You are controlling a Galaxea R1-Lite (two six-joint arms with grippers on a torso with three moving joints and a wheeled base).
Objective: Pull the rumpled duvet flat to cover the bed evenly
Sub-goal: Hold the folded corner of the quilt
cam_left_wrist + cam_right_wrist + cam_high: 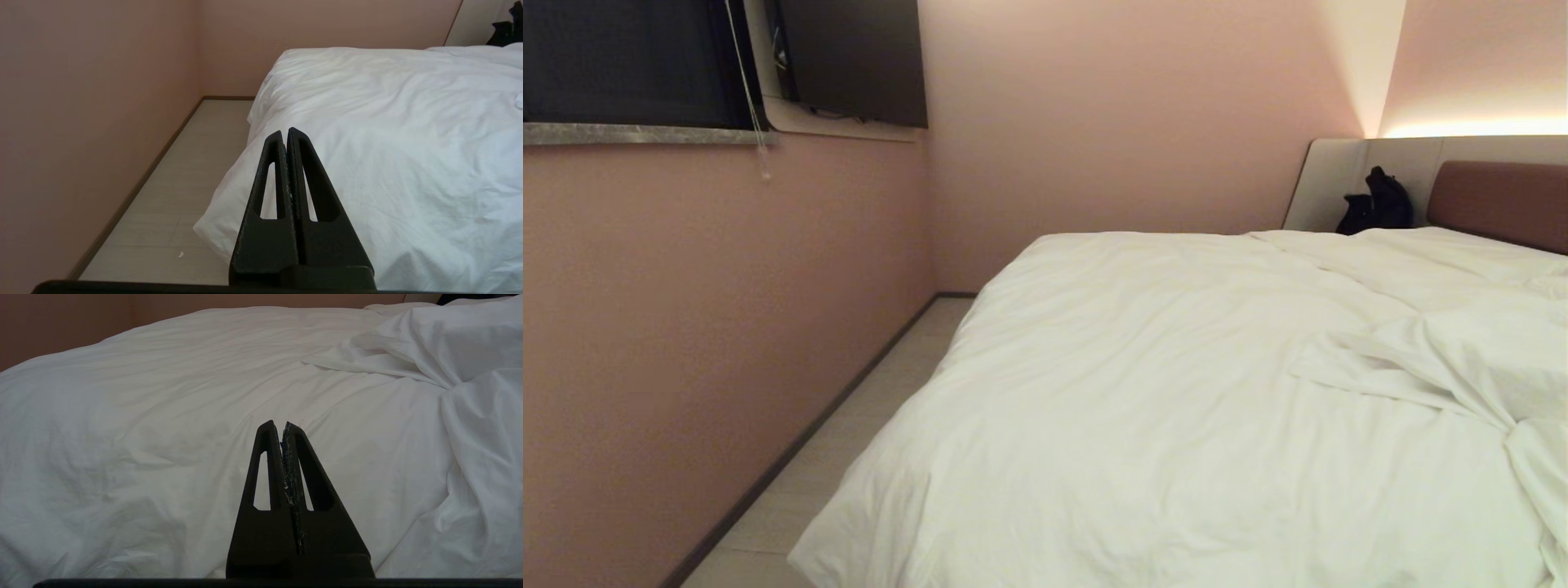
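The puffy white duvet lies over the bed, smooth on its left half and hanging over the left edge. On the right it is bunched into a twisted fold. The bed's brownish-red headboard shows at the far right. Neither arm appears in the head view. In the left wrist view my left gripper is shut and empty, above the duvet's near left corner. My right gripper is shut and empty too, over the duvet, left of the rumpled fold.
A strip of pale floor runs between the bed and the pink wall. A dark window and a wall screen sit high on the left. A black bag rests by the grey-beige panel.
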